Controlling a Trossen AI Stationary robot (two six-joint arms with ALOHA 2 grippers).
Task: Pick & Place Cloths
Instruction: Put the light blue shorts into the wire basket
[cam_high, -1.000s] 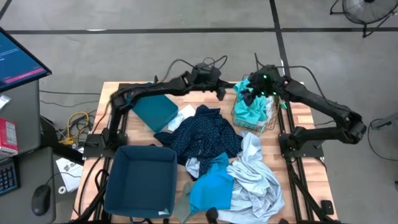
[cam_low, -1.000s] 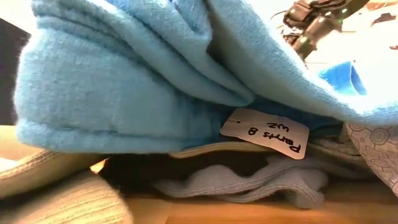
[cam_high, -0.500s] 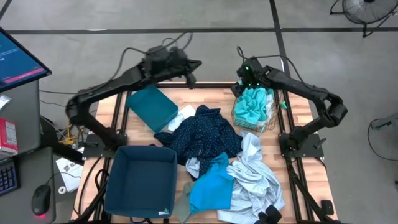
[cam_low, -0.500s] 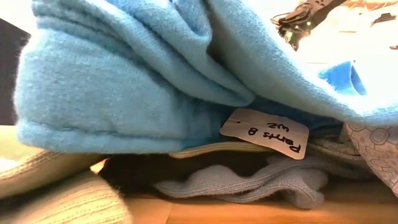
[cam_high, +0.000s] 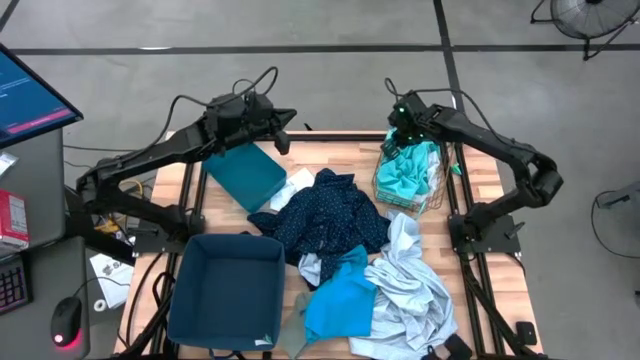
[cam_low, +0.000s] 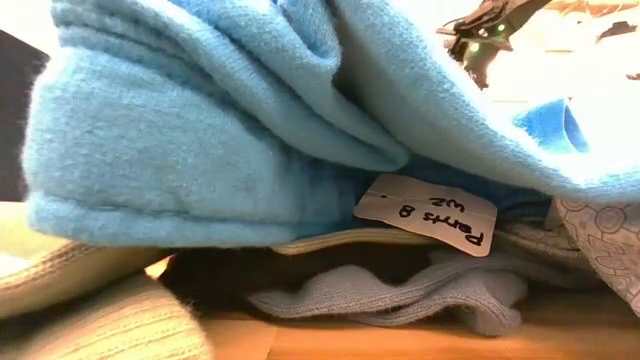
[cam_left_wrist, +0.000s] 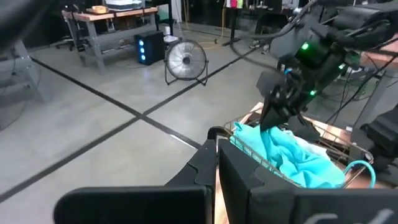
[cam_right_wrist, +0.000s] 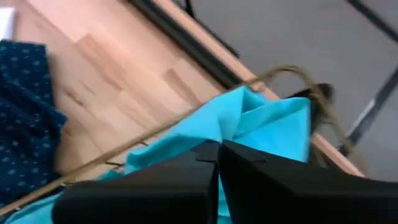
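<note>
A turquoise-and-white fabric cloth (cam_high: 404, 174) fills the bronze-coloured wire-mesh basket (cam_high: 436, 189) near the far right edge of the pale striped wooden table (cam_high: 480, 190). A navy cloth with tiny pale dots (cam_high: 328, 221) lies mid-table. Toward the near edge lie a bright blue cloth (cam_high: 341, 300) and a pale grey-blue cloth (cam_high: 413, 283). A rigid dark-blue plastic bin (cam_high: 227, 288) sits at the near left corner.

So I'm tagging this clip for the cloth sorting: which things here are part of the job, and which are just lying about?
Part of the job:
- turquoise cloth, in the wire basket
- navy dotted cloth
- bright blue cloth
- pale grey-blue cloth
- right gripper, shut on the turquoise cloth

Lying about:
- dark-blue bin
- teal bin
- floor fan
</note>
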